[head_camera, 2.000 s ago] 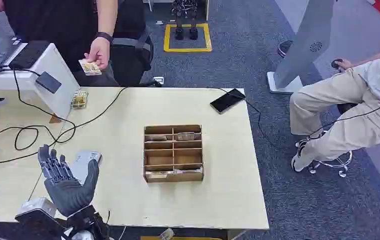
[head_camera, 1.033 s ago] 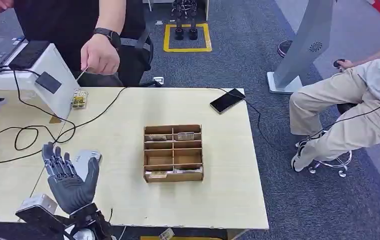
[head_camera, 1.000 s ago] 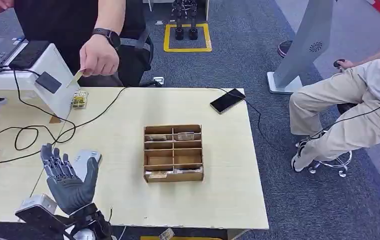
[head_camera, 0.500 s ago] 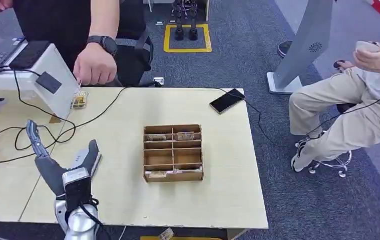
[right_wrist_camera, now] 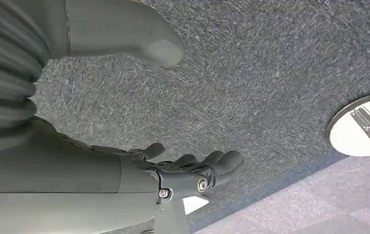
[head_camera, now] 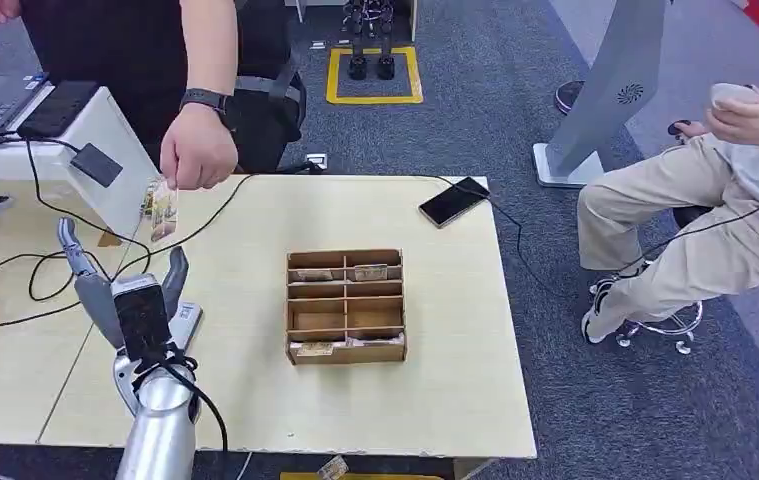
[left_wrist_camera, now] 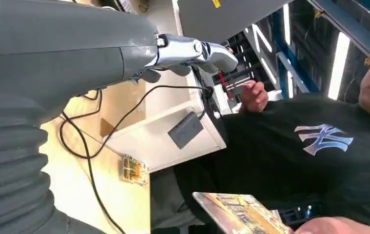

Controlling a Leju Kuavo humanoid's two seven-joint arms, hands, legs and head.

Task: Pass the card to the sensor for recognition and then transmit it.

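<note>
head view: the left hand is raised over the pale wooden table near its left edge, fingers spread and empty. just beyond it a person's hand dangles the small printed card, near the white sensor box.

left wrist view: the card hangs apart from the fingers.

right wrist view: the right hand hangs over grey carpet, fingers loosely apart, holding nothing.
</note>
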